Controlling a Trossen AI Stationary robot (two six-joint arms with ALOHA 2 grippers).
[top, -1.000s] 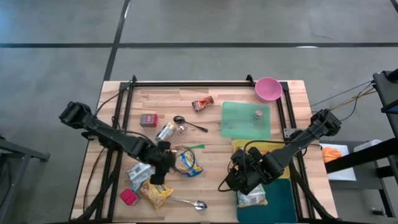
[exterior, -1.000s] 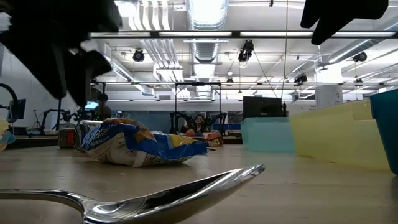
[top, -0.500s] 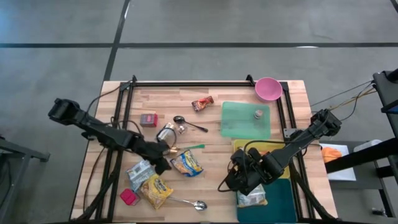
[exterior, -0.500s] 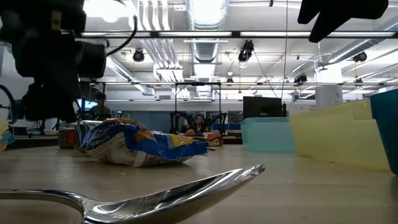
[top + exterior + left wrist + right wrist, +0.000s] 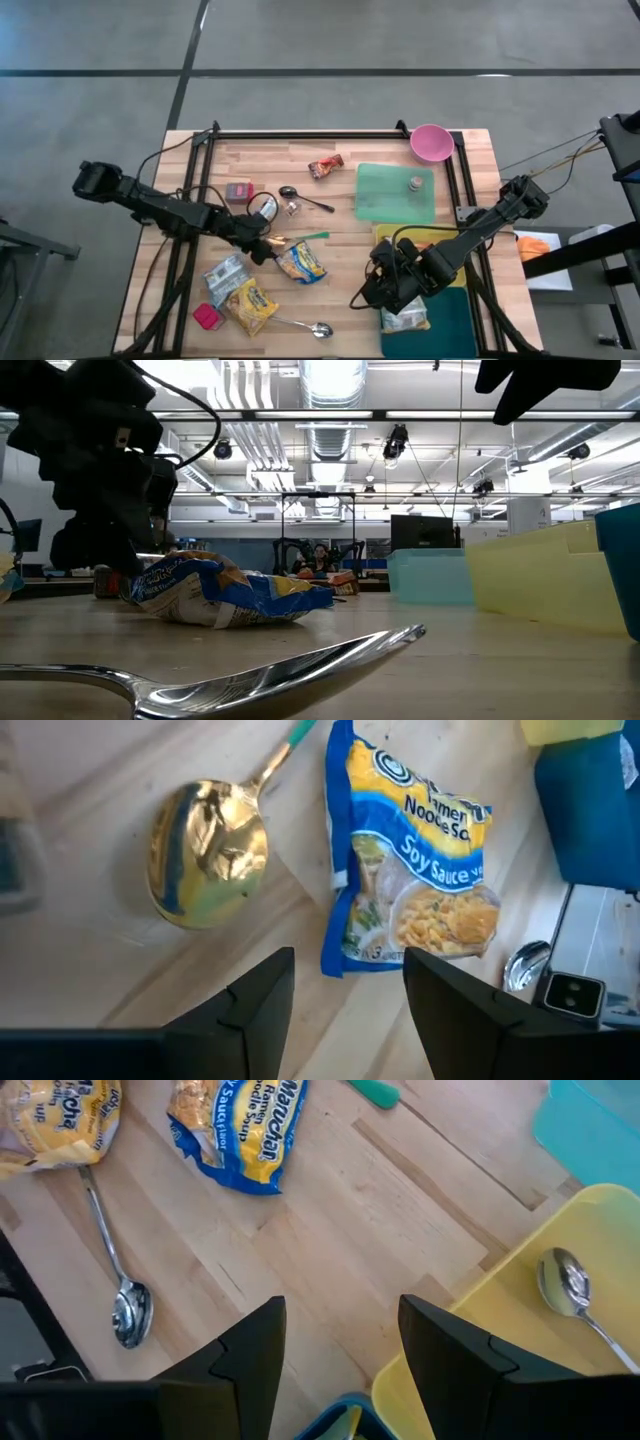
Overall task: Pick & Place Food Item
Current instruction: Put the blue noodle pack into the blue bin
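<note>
Your noodle pack (image 5: 415, 880) lies flat on the tabletop just ahead of the left gripper (image 5: 345, 985), a bit off toward one finger. Those fingers stand apart and hold nothing. The right gripper (image 5: 335, 1345) hovers by the yellow bin (image 5: 520, 1300), fingers also apart and empty.

The pack looks light, crinkly and slick, with brittle noodles inside, so I'd guess squeezing hard cracks them. Your best bet is probably pinching across the narrow width near the middle; a sealed end would likely just flop.

The left wrist view shows the gold spoon (image 5: 205, 850) right beside the pack. The high view shows two more packs (image 5: 240, 290) nearby. The low view only gives you the pack's puffed side (image 5: 225, 590).
</note>
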